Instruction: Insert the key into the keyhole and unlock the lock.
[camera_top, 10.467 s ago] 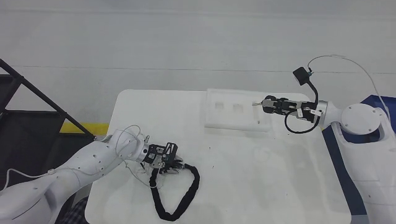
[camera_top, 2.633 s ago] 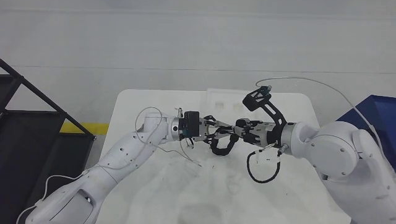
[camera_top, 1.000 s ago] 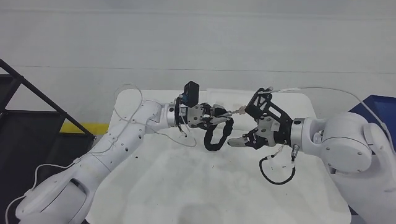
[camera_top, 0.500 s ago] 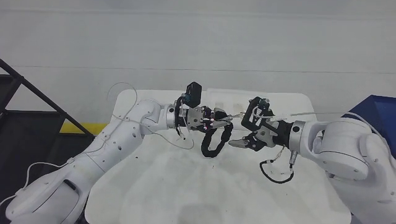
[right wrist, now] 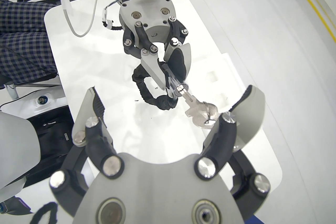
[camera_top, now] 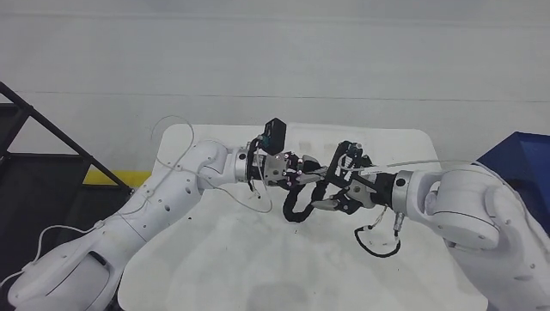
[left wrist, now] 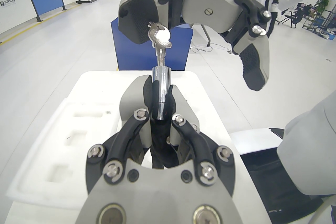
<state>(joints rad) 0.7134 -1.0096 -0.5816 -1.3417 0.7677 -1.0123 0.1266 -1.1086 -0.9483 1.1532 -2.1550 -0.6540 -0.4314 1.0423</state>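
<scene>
My left gripper [camera_top: 290, 170] is shut on the chrome lock cylinder [left wrist: 162, 86], held above the table. The lock's black cable loop [camera_top: 298, 204] hangs below it. The silver key [left wrist: 160, 37] sticks out of the keyhole, blade inside. My right gripper [right wrist: 170, 101] faces it, open, its fingers on either side of the key's head [right wrist: 202, 113]. The head lies against one pad [left wrist: 139, 22]; the other pad [left wrist: 254, 64] stands well apart. In the right wrist view the left gripper [right wrist: 170, 75] clamps the cylinder [right wrist: 174, 86] just beyond the key.
A white foam tray [left wrist: 39, 156] with rectangular recesses lies at the back of the white table [camera_top: 258, 259], under the two grippers. A blue box [camera_top: 524, 152] stands off the table's right side. A dark rack [camera_top: 34, 165] stands to the left.
My open right gripper has moved left, closing in around the key's head. The left gripper with the lock has moved up and right. The key has stayed in the keyhole.
</scene>
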